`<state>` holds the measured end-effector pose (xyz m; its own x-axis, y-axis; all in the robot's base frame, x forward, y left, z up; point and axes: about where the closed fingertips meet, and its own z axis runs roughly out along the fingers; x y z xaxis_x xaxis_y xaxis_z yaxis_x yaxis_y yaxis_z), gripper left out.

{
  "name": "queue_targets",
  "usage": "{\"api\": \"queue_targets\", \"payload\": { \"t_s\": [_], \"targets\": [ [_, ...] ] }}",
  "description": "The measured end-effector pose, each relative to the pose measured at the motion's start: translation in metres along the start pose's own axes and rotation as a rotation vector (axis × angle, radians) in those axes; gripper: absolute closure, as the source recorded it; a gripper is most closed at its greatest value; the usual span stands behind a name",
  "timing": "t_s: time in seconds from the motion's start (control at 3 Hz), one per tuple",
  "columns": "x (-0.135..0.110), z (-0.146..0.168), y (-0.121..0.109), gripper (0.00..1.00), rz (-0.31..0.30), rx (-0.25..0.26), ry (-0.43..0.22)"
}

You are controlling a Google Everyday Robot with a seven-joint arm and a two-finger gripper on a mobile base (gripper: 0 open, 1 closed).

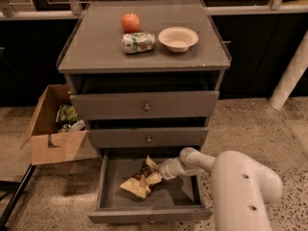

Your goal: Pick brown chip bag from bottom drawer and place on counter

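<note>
- Counter [96, 49]: flat grey cabinet top with a thin clear raised rim. It carries three items, all around its middle.
- Apple [130, 22]: red-orange, a little left of the counter's centre.
- Green-and-white packet [138, 42]: lies on its side just in front of the apple, toward the counter's centre.
- Bowl [178, 38]: shallow and cream-coloured, upright, just right of the packet and nearer the counter's right edge.
- Top drawer [144, 105]: grey with a small round knob, pulled out slightly past the counter's front edge.
- Middle drawer [148, 137]: grey with a round knob, also slightly out.
- Bottom drawer [180, 195]: the deepest, pulled well out beyond the counter's front edge, with its interior exposed.
- Brown chip bag [137, 184]: crumpled, dark brown with tan ends. It sits inside the bottom drawer at mid-width, tilted, with one end raised toward the back.
- Gripper [155, 177]: on a white arm [240, 186] that reaches in from below the counter's front right corner. It is inside the bottom drawer, against the right side of the bag. It is pinching the bag.
- Cardboard box [50, 146]: open, on the floor left of the counter's left edge, with green packets inside.
- White post [291, 76]: leaning, beyond the counter's right edge.
</note>
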<state>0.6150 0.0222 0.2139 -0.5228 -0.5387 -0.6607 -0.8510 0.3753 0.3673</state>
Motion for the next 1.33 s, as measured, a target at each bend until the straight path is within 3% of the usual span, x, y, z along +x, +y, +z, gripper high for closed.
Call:
{"api": "queue_targets", "payload": {
  "t_s": [0.33, 1.0, 1.33],
  "targets": [
    [-0.03, -0.058, 0.018, 1.0, -0.053, 0.098, -0.11],
    [-0.026, -0.106, 0.101, 1.0, -0.091, 0.103, -0.177],
    [-0.026, -0.106, 0.101, 1.0, -0.091, 0.103, -0.177]
  ]
}}
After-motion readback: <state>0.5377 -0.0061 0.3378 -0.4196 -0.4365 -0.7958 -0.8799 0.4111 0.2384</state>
